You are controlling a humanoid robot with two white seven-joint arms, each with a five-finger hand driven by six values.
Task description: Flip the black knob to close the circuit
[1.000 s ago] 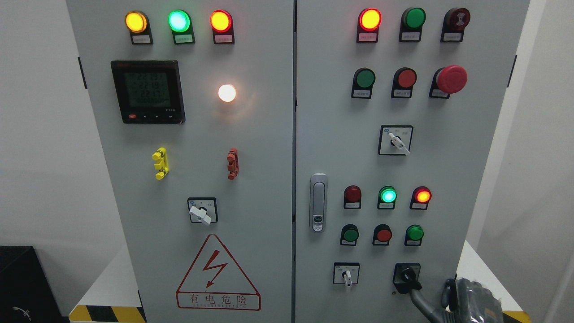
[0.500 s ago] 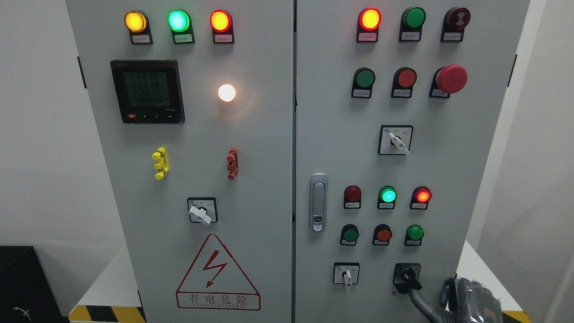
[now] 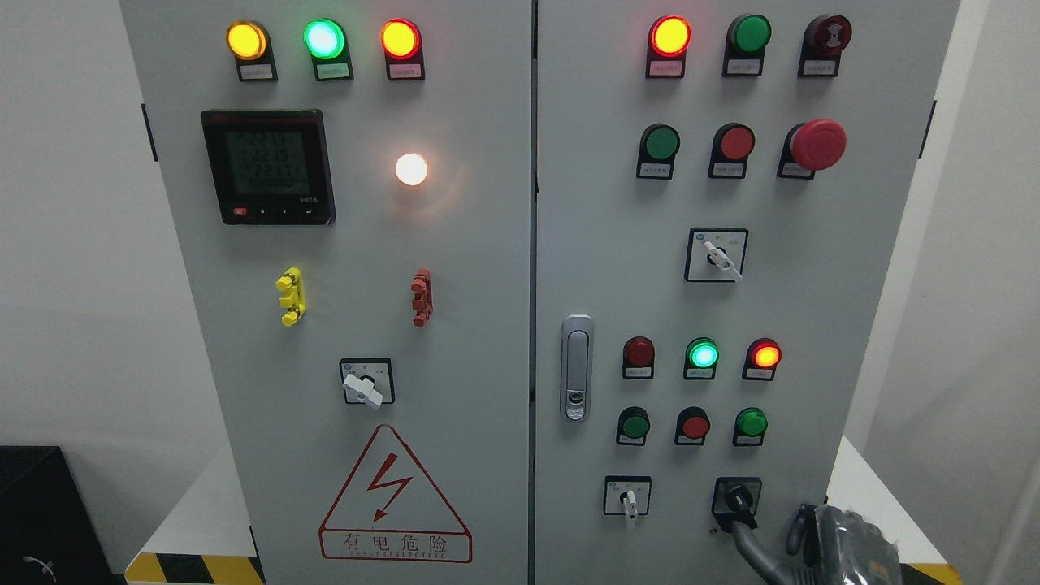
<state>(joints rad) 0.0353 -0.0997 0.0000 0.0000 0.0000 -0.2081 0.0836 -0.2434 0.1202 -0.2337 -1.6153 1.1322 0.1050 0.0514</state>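
Here the black knob [image 3: 738,497] sits in its square black plate at the lower right of the cabinet's right door [image 3: 853,309], its lever pointing down and slightly right. The right hand [image 3: 841,544] comes in at the bottom right corner, wrapped in grey covering, and one long grey finger [image 3: 751,543] reaches up and left so that its tip touches the lower end of the knob's lever. The other fingers stay curled back beside the palm and grasp nothing; the hand does not close around the knob, it only presses a fingertip against it.

Just left of the knob is a small white-handled selector switch [image 3: 627,497], its handle pointing straight down. Above them run a row of three push buttons, green, red and green, and over that three lamps, of which the middle green lamp [image 3: 703,355] and the right red lamp [image 3: 765,355] glow.

The knob lies near the door's bottom right, with bare grey panel to its right up to the cabinet edge. Beyond that edge a white tabletop [image 3: 869,487] with a yellow-and-black striped border shows beside the hand.
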